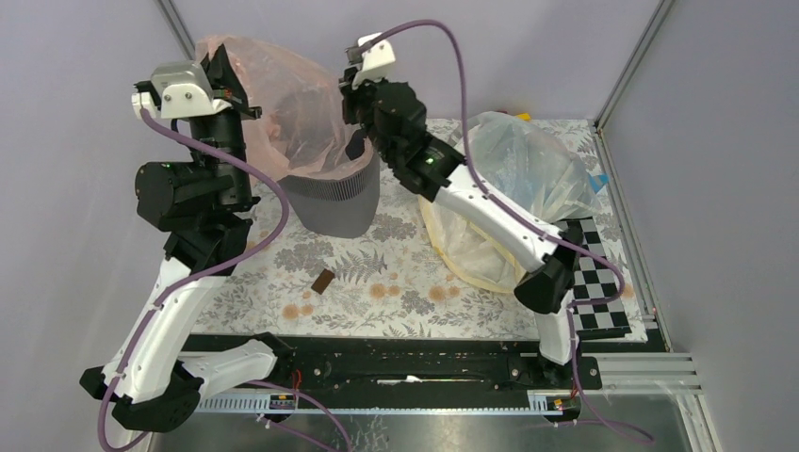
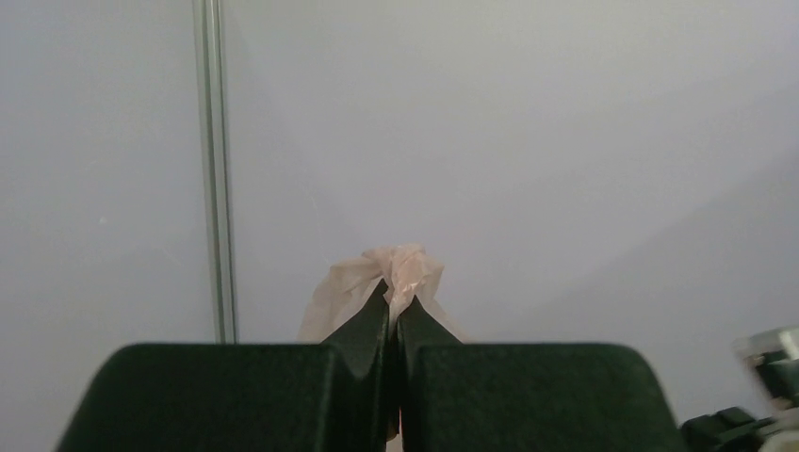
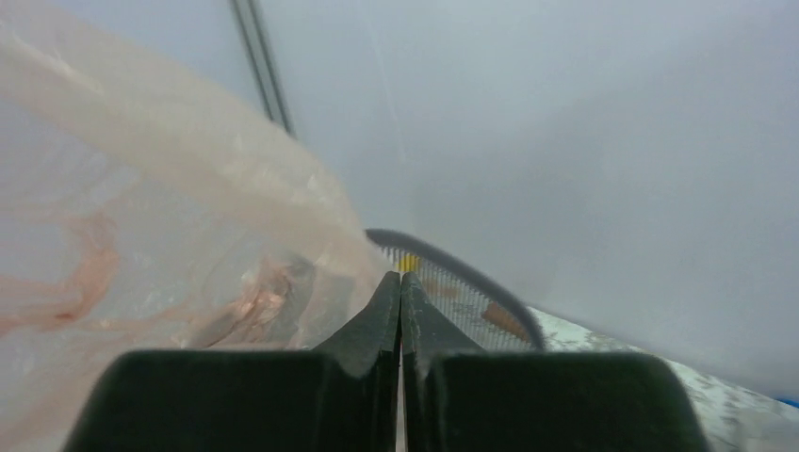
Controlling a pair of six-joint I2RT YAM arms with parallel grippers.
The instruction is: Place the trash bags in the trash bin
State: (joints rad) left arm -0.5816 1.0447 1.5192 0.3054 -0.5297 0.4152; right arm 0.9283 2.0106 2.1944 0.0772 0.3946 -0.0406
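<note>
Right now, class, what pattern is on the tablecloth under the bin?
The tablecloth has a grey leaf-and-flower print with brownish blooms; clearest from top external.

The trash bag is seen as translucent pale pink, with darker pink creases. The trash bin is coloured dark grey, finely meshed. The tablecloth is printed with grey leaves and rusty-orange blossoms on white. A second bag is rendered clear, banded in cream-yellow. A checkerboard is patterned black and white. The cables are sheathed in purple
</note>
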